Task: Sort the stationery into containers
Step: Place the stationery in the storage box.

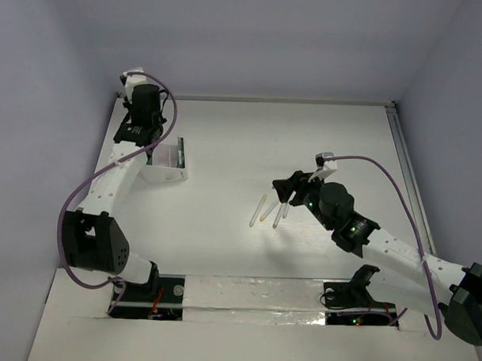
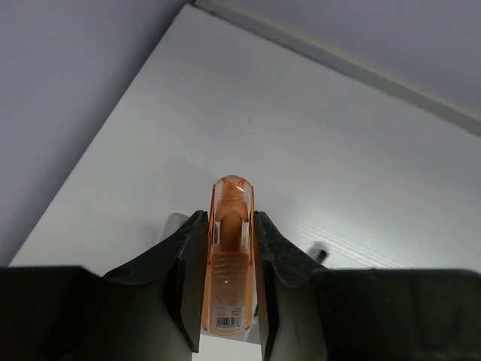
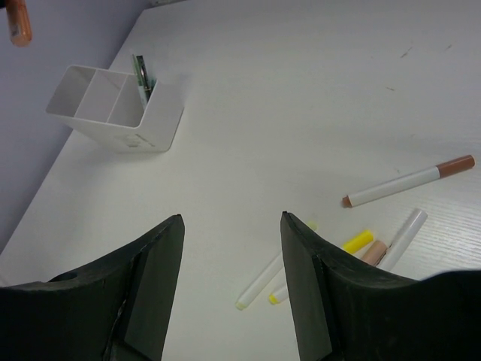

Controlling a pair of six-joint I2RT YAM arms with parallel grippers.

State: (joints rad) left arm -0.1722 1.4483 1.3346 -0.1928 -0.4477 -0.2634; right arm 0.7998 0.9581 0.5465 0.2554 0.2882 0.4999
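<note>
Orange marker [image 2: 229,263] clamped in the raised left pincer [image 2: 229,218] near the tray [image 3: 161,124]; right pincer [image 3: 231,218] gapes above pens [image 3: 398,184].

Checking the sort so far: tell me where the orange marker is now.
In the left wrist view the orange marker sits gripped in the left claw, at the far left of the table, close to the white tray.

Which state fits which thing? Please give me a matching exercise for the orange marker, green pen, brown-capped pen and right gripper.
Things: 1 orange marker; 2 green pen; 3 brown-capped pen; 4 right gripper.
States: A open, empty; B lying on the table; C clamped in the left gripper; D standing in the white container.
Pairs: 1-C; 2-D; 3-B; 4-A.
</note>
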